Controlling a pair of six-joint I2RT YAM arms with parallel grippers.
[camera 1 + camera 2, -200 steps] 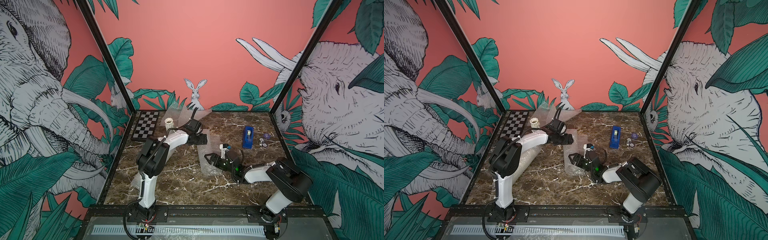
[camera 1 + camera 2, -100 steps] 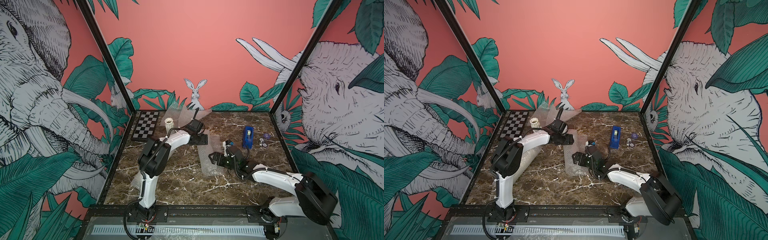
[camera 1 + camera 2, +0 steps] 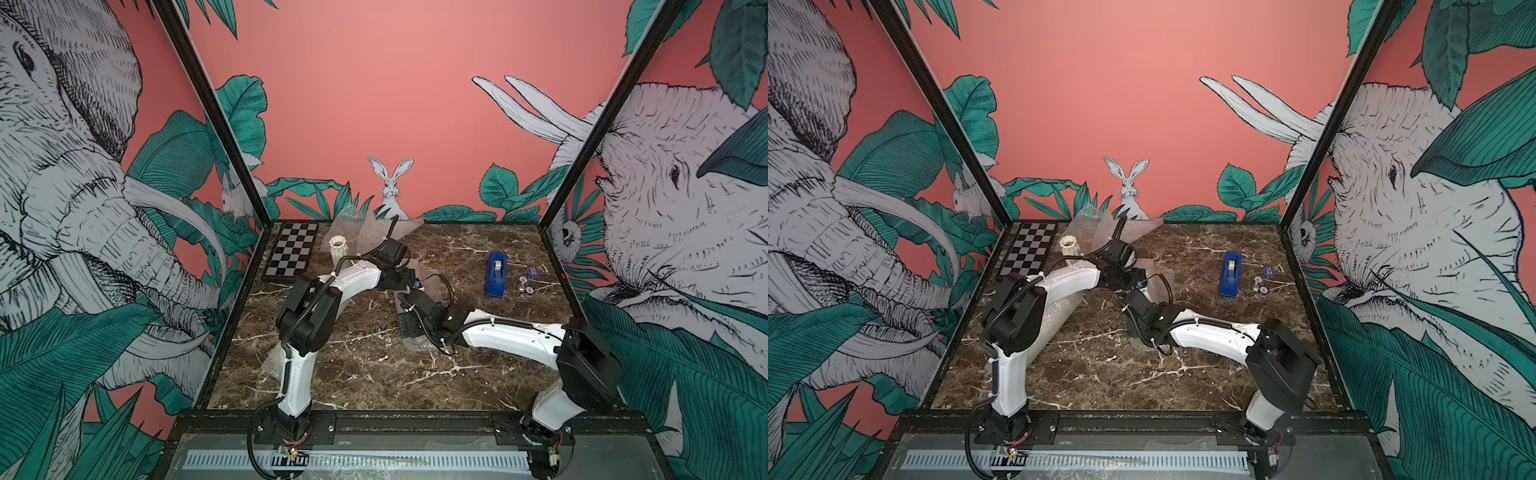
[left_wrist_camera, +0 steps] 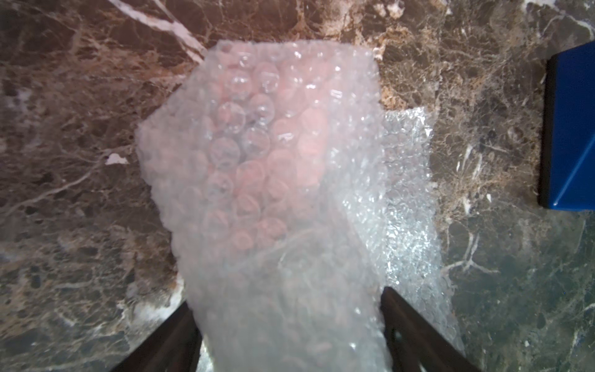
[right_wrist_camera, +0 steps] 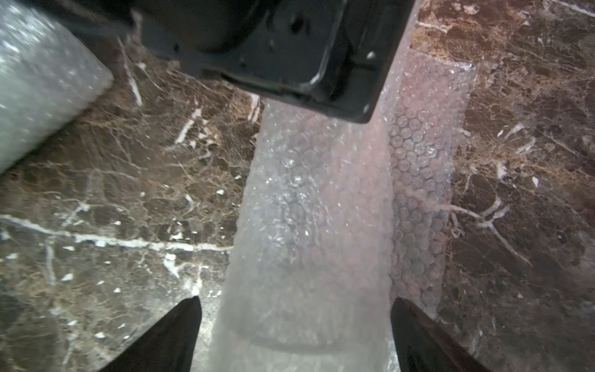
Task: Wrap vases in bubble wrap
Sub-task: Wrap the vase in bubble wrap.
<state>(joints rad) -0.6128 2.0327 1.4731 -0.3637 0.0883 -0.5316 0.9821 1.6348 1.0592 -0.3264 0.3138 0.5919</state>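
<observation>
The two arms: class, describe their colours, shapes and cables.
The left arm and right arm have white links, black joints and black cables tied alongside. The left end effector and right end effector each have two dark tapering fingers.

There are two robot arms, a left arm and a right arm, over one marble worktop. One bare white fluted vase shows. There are two wrapped bundles: a central bundle and a side bundle. The loose bubble wrap sheets overlap: at least two, exact number unclear. There is one chequered board, one blue tape dispenser and three small round items.
</observation>
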